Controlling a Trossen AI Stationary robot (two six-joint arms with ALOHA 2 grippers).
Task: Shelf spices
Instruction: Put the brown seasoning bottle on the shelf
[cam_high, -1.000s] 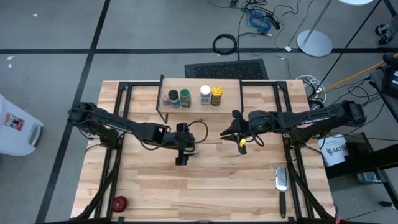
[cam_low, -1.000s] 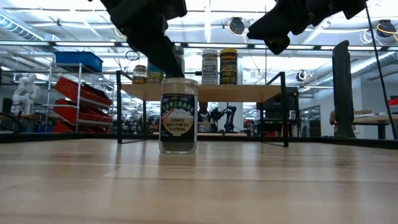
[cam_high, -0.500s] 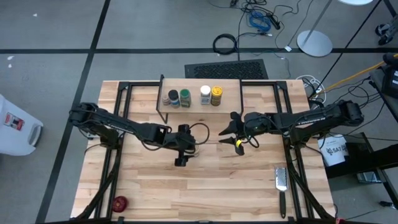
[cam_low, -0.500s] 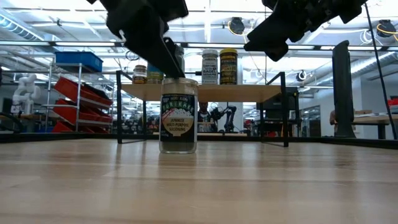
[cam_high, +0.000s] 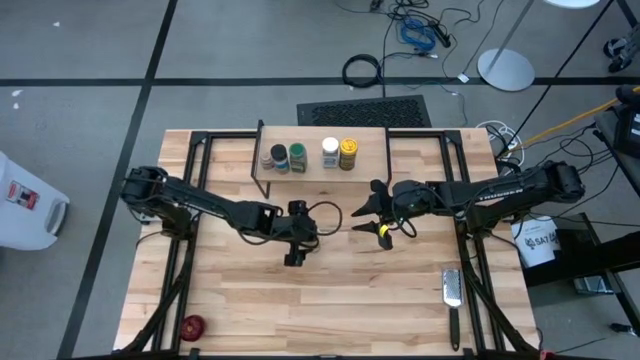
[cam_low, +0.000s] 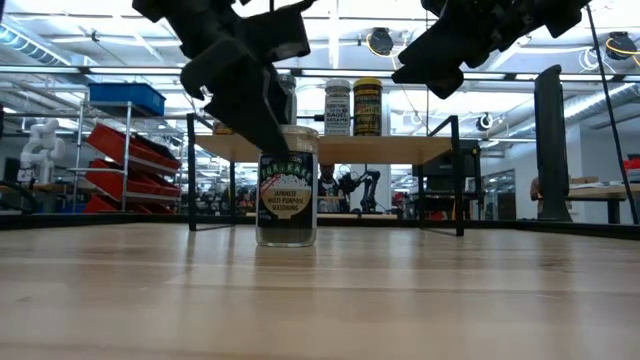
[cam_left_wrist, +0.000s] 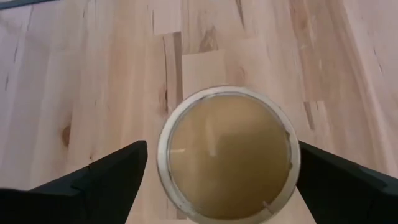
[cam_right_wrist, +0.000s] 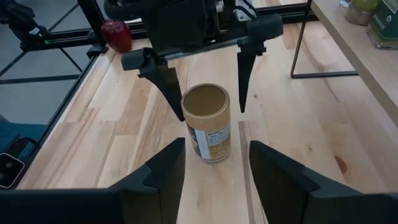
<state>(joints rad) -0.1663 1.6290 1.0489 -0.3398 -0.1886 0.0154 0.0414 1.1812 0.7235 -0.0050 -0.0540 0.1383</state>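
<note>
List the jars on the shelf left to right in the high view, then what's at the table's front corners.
On the shelf: small jar → dark-lidded jar → green-lidded jar → white-capped jar → yellow jar. Front corners: red round object at left, grater at right.

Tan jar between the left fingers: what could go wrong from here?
1. The left gripper straddles the tan jar with fingers open and gaps on both sides; closing off-centre could tip the jar.
2. The right gripper hovers open close by, facing the jar, so the arms could clash.
3. Five jars already stand on the shelf; placing a sixth could knock them.
</note>
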